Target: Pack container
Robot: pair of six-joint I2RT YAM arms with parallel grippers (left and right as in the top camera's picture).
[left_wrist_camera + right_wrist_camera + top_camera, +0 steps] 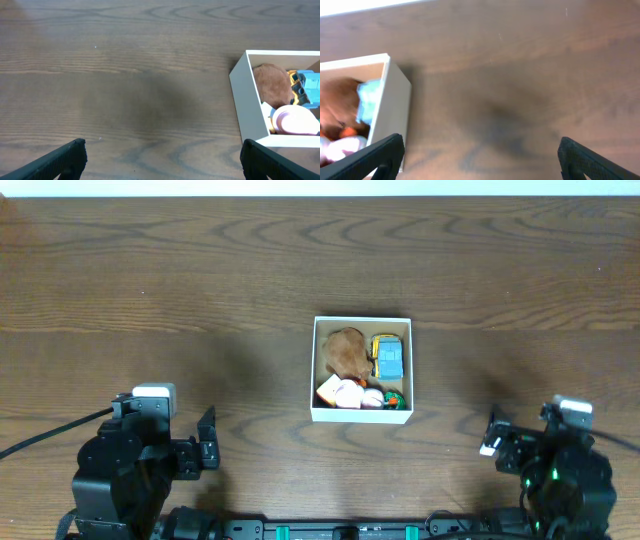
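Count: one box [360, 416]. Contents: one brown toy [346, 350], one blue toy [388, 357], one pink toy [349, 392]. Remaining small pieces indistinct.

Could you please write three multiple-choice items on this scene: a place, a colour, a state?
1. Where on the table is the container? A. middle B. left corner C. right edge
2. The toy vehicle inside is? A. red B. blue and yellow C. black
3. The left gripper and right gripper are? A. open, empty B. shut on toys C. holding the container
1 A, central in overhead; 2 B, blue body, yellow trim; 3 A, fingers apart, nothing between.
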